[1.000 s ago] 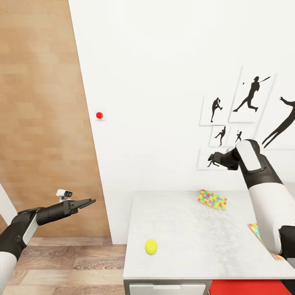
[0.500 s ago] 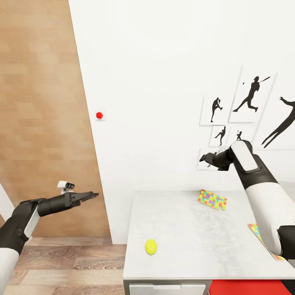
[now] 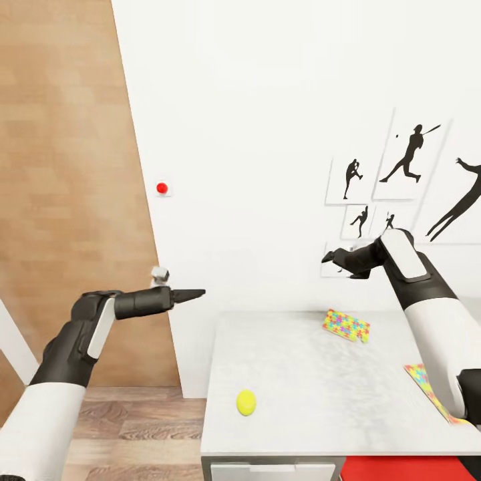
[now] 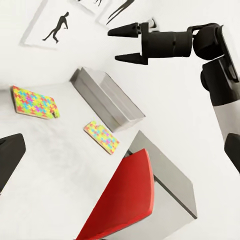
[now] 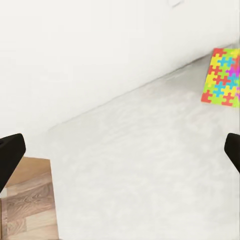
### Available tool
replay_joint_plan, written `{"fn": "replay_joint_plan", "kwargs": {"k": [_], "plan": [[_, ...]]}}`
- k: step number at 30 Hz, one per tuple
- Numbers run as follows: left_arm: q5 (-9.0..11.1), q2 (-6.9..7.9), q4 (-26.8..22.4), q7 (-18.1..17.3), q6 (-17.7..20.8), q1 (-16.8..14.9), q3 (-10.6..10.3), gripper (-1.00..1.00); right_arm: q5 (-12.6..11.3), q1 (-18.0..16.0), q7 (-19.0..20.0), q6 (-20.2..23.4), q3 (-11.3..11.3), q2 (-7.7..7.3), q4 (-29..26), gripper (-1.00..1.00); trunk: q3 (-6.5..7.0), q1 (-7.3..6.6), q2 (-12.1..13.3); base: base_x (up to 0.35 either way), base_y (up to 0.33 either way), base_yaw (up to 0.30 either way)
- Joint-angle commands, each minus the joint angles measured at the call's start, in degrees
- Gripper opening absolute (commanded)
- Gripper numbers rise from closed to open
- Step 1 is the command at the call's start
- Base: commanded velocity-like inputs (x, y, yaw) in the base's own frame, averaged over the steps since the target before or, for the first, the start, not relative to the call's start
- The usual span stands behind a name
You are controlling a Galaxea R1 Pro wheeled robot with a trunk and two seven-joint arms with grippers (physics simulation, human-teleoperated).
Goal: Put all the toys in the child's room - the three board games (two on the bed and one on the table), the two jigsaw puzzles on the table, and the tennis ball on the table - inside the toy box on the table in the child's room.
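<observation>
The ball point(image 3: 246, 402) lies untouched low on the tabletop point(image 3: 300, 387), near its front-left corner, with neither gripper close to it. The right gripper point(image 3: 332, 256) hangs in the air right of centre in the head view, jaws spread and holding nothing; the left wrist view shows it point(image 4: 125, 44) at the top with both prongs clearly apart. The left gripper point(image 3: 192, 293) points toward the tabletop from the left, level with the wall's base, but from the side its jaws read as one dark wedge, so I cannot tell their state; nothing seems to be in them.

Over the last second the left arm has swung up and inward, its tip now nearing the tabletop's left edge where it had hung lower and further left. The right gripper has slid a little leftward above the far edge. I read both as a reach starting, with no toy yet gathered.

One puzzle point(image 3: 345, 325) lies by the far wall, and another point(image 3: 425, 387) sits at the right edge, partly behind the right forearm. In the left wrist view the grey box point(image 4: 107, 97) stands beyond the second puzzle point(image 4: 101, 137), with a red chair point(image 4: 122, 200) nearer.

The left arm is bent at the elbow with the forearm level. The right arm rises steeply from lower right, wrist bent leftward.
</observation>
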Motion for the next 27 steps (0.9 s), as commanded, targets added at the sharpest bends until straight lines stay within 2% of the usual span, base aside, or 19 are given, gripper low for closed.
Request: {"fn": "replay_joint_plan", "kwargs": {"k": [1,3,7,9,27], "plan": [[0.0,-0.33,-0.1,0.3,0.3,-0.2,-0.1,1.0,-0.7,0.0,-0.6,0.0,0.2,-0.37,-0.1,1.0,-0.07,0.03,-0.1,0.0,0.0,0.0],[0.0,-0.91,-0.3,1.2,0.3,-0.4,-0.8,1.0,-0.9,0.0,-0.6,0.0,0.2,-1.15,-0.1,1.0,-0.07,0.03,-0.1,0.0,0.0,0.0],[-0.1,-1.2,-0.2,1.8,0.0,-0.5,-3.1,1.0,-1.0,0.0,-0.6,0.0,0.2,-1.89,-0.2,1.0,-0.07,0.03,-0.1,0.005,-0.006,-0.001],[0.0,-1.29,-0.2,1.9,0.0,-0.6,-3.6,1.0,-1.0,0.0,-0.6,0.0,0.1,-2.02,-0.2,1.0,-0.07,0.03,-0.1,0.076,-0.08,-0.032],[0.0,-1.15,-0.3,1.9,-0.2,-0.7,-4.4,1.0,-1.0,0.0,-0.6,0.0,0.2,-2.07,-0.2,1.0,-0.78,0.03,-0.1,0.114,-0.118,-0.147]]}}
